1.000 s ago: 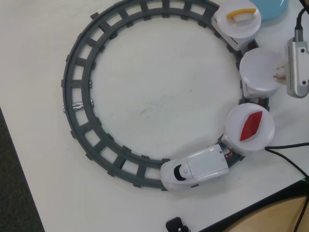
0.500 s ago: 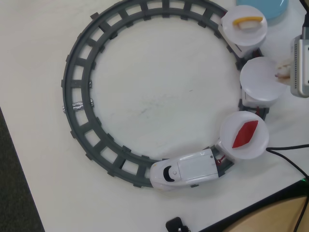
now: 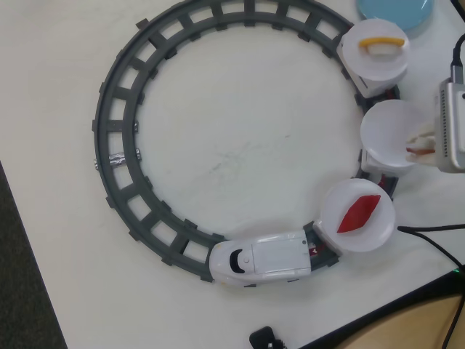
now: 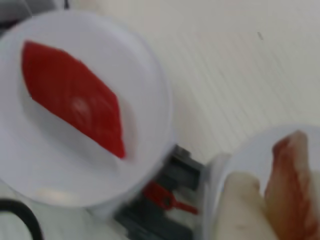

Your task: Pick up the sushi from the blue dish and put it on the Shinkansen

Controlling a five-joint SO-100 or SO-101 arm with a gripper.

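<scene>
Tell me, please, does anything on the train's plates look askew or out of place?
Only the sushi: the gripper holds it over the middle plate's right edge in the overhead view, not centred. The red piece and yellow piece lie mid-plate.

White table (image 3: pixel 240 153), grey ring track (image 3: pixel 109 156), blue dish (image 3: pixel 396 11)

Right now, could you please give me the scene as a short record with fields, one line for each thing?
train: white toy Shinkansen with black windscreen, on the grey ring track, bottom of overhead view
plate nearest train: round white plate carrying a red diamond-shaped piece
middle plate: round white plate with the pale pinkish-edged sushi held over its right edge
far plate: round white plate with a yellow-orange strip piece
dish: light blue round dish, top edge, looks empty
end effector: holding the sushi, right edge
</scene>
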